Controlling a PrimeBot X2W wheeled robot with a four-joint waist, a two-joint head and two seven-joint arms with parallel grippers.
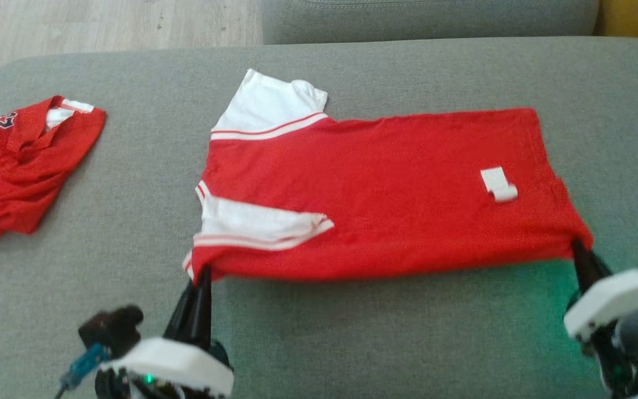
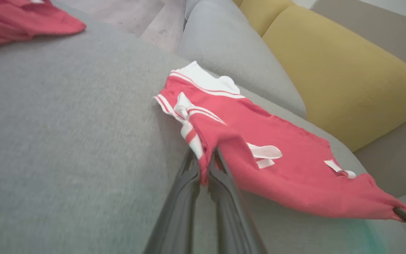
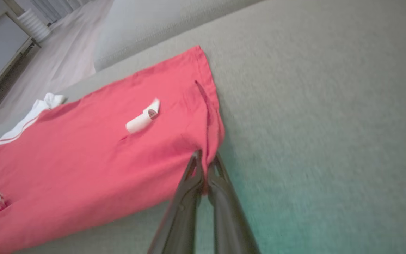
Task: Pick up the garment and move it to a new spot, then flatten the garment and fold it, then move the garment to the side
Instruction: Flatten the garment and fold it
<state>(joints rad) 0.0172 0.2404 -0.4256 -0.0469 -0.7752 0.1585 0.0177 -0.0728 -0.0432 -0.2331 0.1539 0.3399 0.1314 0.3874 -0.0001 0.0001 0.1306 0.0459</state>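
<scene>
Our left pincer [image 1: 202, 274] is clamped on the near shoulder corner of the red shirt [image 1: 380, 188], our right pincer [image 1: 578, 246] on its near hem corner. Between them the near edge is pulled taut; beyond both pincers the shirt lies spread on the grey cushion [image 1: 352, 343]. We judge placing and flattening done, the fold just starting, the move aside not yet made. Another red garment [image 1: 14, 172] lies well left of our left pincer.
</scene>
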